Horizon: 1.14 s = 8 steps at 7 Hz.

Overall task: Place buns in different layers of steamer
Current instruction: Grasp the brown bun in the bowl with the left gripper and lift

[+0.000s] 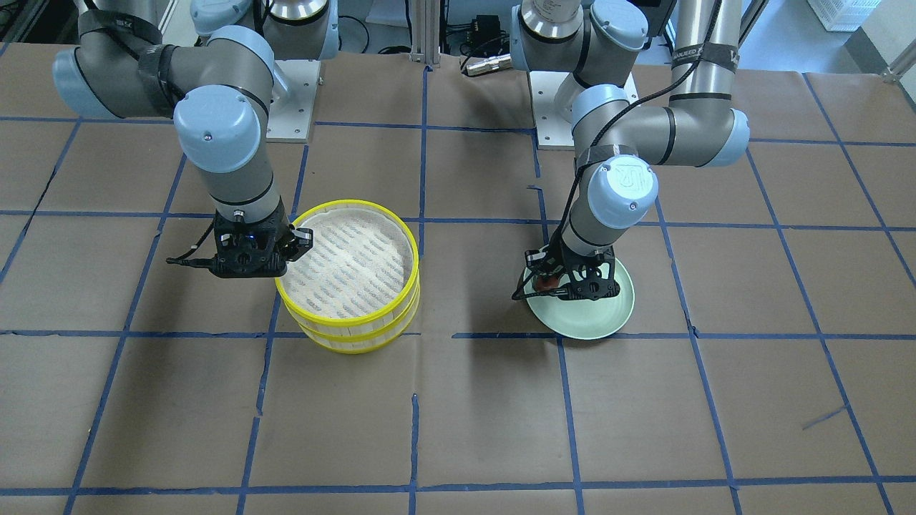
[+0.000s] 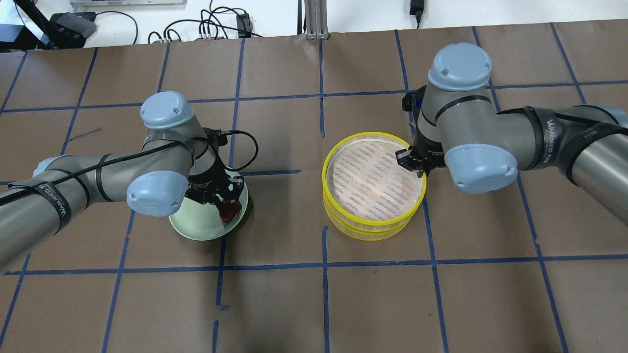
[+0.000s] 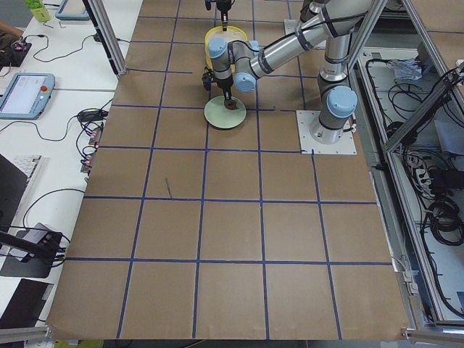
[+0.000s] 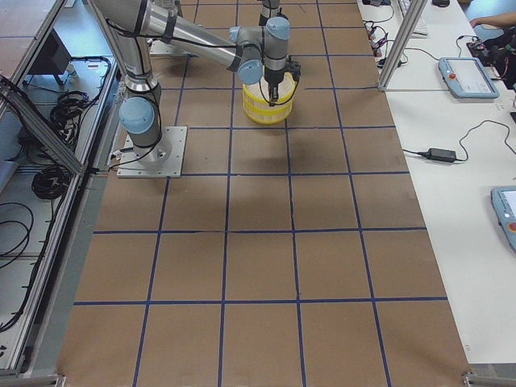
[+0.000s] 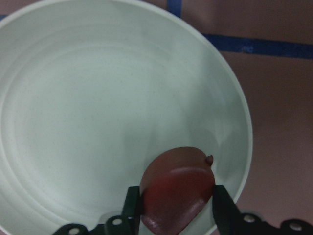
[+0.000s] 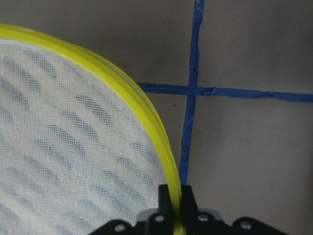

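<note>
Two steamer layers are stacked, the top layer (image 1: 358, 203) (image 2: 373, 133) on the lower layer (image 1: 351, 342) (image 2: 368, 234). The top liner floor is bare. My right gripper (image 1: 297, 239) (image 2: 411, 159) (image 6: 175, 205) is shut on the top layer's yellow rim (image 6: 146, 112), one finger inside and one outside. My left gripper (image 1: 549, 282) (image 2: 226, 208) (image 5: 177, 205) is closing on the reddish-brown bun (image 5: 178, 188) (image 2: 227, 212) at the edge of the pale green plate (image 5: 98, 98) (image 2: 196, 228) (image 1: 608, 315). The white bun is out of view.
The table is brown paper with a blue tape grid (image 2: 324, 264). The arm bases and cables sit at the robot's side (image 1: 429, 57). The plate and steamer stand about one grid square apart. A desk with tablets runs along the table side opposite the arm bases.
</note>
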Motion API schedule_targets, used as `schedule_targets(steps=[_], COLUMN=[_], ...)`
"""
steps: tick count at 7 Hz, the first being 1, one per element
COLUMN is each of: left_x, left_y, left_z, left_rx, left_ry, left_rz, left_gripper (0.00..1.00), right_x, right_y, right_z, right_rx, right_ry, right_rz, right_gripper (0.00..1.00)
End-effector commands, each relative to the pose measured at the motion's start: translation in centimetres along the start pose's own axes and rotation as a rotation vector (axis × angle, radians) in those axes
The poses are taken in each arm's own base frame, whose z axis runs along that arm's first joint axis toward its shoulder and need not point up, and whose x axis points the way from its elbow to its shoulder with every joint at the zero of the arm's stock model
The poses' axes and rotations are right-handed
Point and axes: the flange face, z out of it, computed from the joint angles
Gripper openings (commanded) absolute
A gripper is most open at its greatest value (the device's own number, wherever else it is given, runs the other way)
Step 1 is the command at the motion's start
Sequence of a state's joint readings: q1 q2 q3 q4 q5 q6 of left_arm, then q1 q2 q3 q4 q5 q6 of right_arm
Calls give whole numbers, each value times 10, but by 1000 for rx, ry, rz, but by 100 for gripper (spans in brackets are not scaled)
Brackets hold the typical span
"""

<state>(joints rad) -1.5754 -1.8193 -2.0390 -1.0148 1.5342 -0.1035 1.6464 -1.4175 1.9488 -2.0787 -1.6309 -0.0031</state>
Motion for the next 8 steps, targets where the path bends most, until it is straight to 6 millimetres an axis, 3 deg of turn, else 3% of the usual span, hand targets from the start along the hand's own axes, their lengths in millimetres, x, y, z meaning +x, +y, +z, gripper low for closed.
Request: schedule_targets(steps=[1, 2, 4, 6, 8], left_x=[1, 1, 6, 16, 43], left_y=[-4, -9, -14, -11, -6], left_z=[-10, -18, -66, -96, -111], left_rx=[26, 50, 110, 128, 153], left_ry=[1, 1, 6, 13, 64], left_rz=[-4, -2, -6, -19, -37], left_gripper=[2, 1, 1, 1, 1], right_x=[-1, -2, -4, 1, 1], right_y=[2, 4, 5, 12, 18], right_z=[3, 5, 4, 7, 10], right_rx=[-10, -15, -17, -31, -41], right_ry=[1, 0, 8, 39, 44], right_rz=[-2, -4, -11, -19, -26], right_gripper=[6, 6, 6, 6, 6])
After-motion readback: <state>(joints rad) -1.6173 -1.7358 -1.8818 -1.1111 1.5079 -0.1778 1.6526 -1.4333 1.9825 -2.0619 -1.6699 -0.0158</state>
